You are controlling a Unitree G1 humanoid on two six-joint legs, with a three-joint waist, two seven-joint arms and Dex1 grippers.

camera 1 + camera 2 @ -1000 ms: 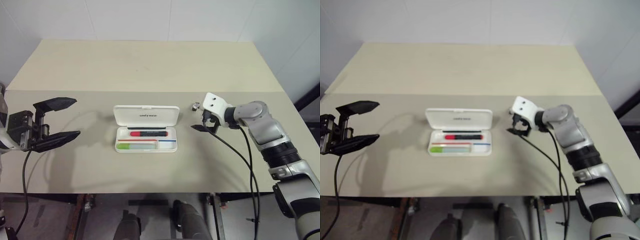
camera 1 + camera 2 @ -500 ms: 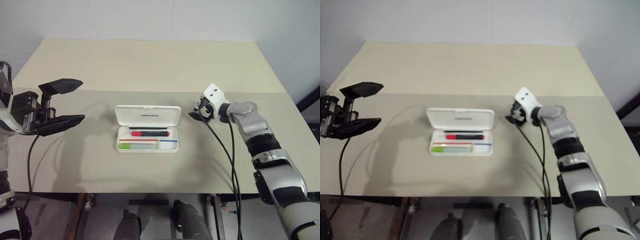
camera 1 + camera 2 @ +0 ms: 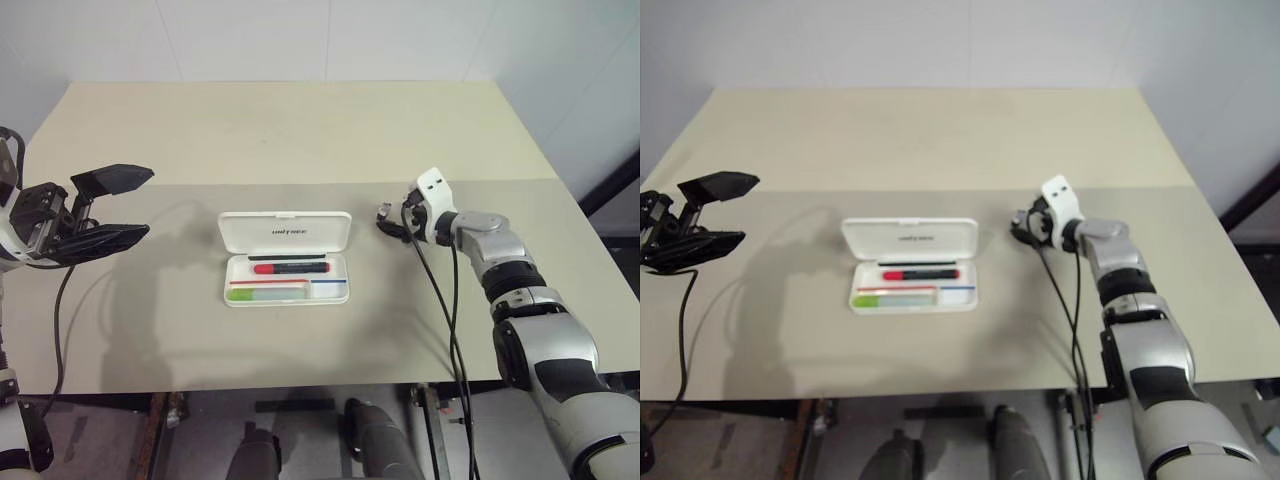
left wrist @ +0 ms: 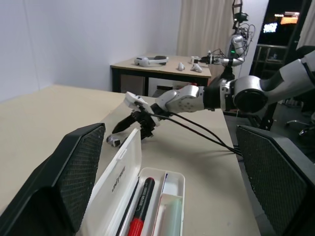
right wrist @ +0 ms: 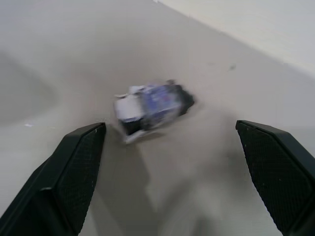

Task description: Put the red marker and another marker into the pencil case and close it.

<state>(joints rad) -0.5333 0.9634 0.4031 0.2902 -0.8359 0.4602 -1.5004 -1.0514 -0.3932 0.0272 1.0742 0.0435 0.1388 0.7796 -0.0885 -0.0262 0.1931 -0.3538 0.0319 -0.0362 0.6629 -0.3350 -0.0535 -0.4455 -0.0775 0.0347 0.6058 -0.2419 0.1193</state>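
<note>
Pencil case (image 3: 286, 259) lies open mid-surface, red marker (image 3: 291, 268) and green highlighter (image 3: 262, 294) inside. Left gripper (image 3: 108, 210) fingers wide, well apart. Right gripper (image 3: 392, 222) fingers wide, empty, facing a small wrapped block

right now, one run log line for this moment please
pencil case open | red marker and green marker inside | left claw open, apart | right claw open beside small object

Silver-grey jointed right arm (image 3: 510, 285) with white wrist housing, black cables trailing, and black textured fingers (image 4: 74, 172).
</note>
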